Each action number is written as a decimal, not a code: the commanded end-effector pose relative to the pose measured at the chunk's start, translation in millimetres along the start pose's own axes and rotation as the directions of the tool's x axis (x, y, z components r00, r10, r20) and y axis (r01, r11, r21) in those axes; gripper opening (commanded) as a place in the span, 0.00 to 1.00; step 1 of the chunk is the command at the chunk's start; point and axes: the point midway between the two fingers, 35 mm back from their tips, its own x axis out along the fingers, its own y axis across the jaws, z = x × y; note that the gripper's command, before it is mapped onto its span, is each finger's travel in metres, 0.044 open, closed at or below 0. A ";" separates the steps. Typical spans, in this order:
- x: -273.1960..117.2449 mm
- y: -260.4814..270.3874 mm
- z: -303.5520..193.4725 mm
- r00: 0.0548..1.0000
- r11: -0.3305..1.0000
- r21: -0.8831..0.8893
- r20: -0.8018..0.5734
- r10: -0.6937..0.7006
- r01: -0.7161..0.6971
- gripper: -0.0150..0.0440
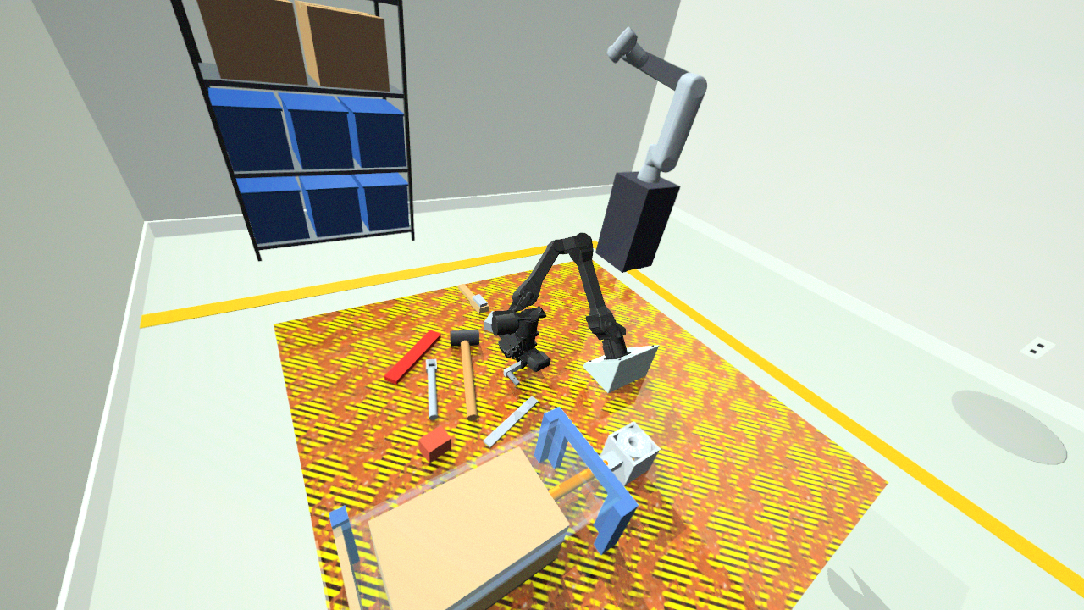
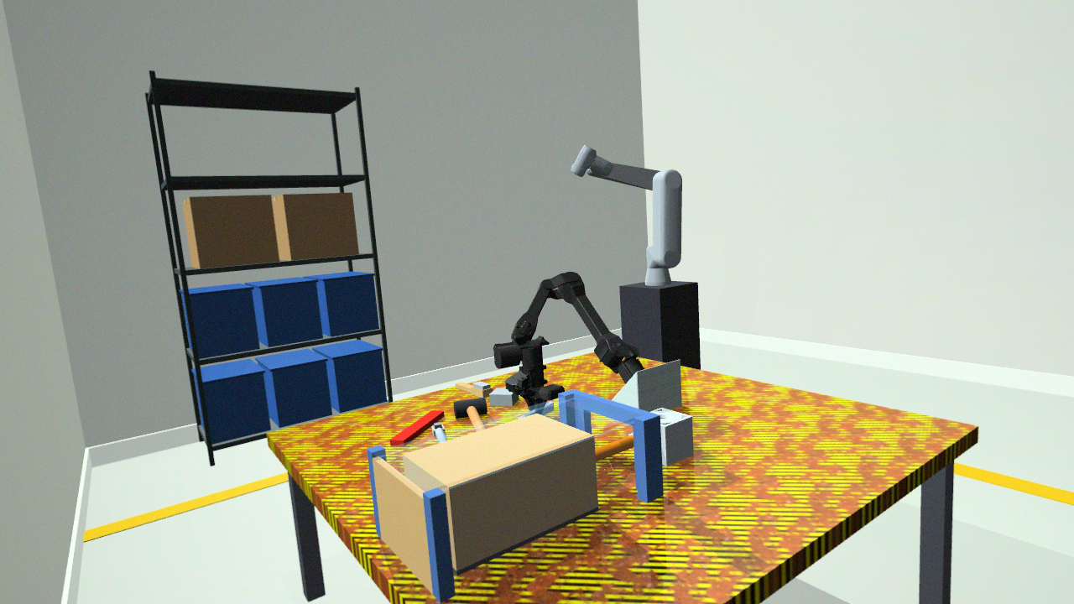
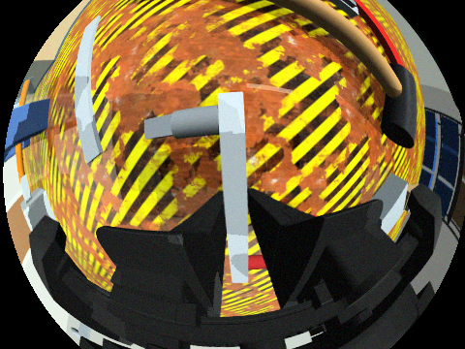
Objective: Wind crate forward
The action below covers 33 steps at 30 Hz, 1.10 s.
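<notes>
The grey winch handle (image 1: 510, 372) (image 3: 232, 170) lies on the bench, its square key pointing left in the wrist view. My gripper (image 1: 524, 363) (image 3: 235, 196) is shut on its flat arm, one finger on each side; the right finger mostly hides the red knob. The winch (image 1: 642, 464) (image 2: 679, 441) stands outside the cubby, its round hole on top. An orange strap (image 1: 573, 483) (image 2: 612, 448) runs from it to the crate (image 1: 462, 515) (image 2: 518, 488). The crate sits flat inside the clear panels, its front a gap short of the blue steel frame (image 1: 591, 456) (image 2: 649, 458).
A grey bar (image 1: 511, 421) (image 3: 83, 87) lies between handle and cubby. A mallet (image 1: 468, 379) (image 3: 404, 107), a wrench (image 1: 432, 390), a red bar (image 1: 412, 356) and a red block (image 1: 434, 442) lie left of my gripper. A grey block (image 2: 502, 396) and a hammer (image 1: 476, 302) are farther back.
</notes>
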 end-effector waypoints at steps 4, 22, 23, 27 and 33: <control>-0.2 -0.2 0.0 1.000 1.000 0.003 0.000 0.000 0.000 0.25; -127.7 3.0 7.5 1.000 1.000 -0.028 -0.005 0.014 -0.014 0.25; -134.7 2.5 6.0 1.000 0.999 -0.030 -0.006 0.011 -0.011 0.25; -152.9 0.7 1.3 1.000 0.999 -0.033 -0.007 0.002 -0.003 0.25; -152.9 0.7 1.3 1.000 0.999 -0.033 -0.007 0.002 -0.003 0.25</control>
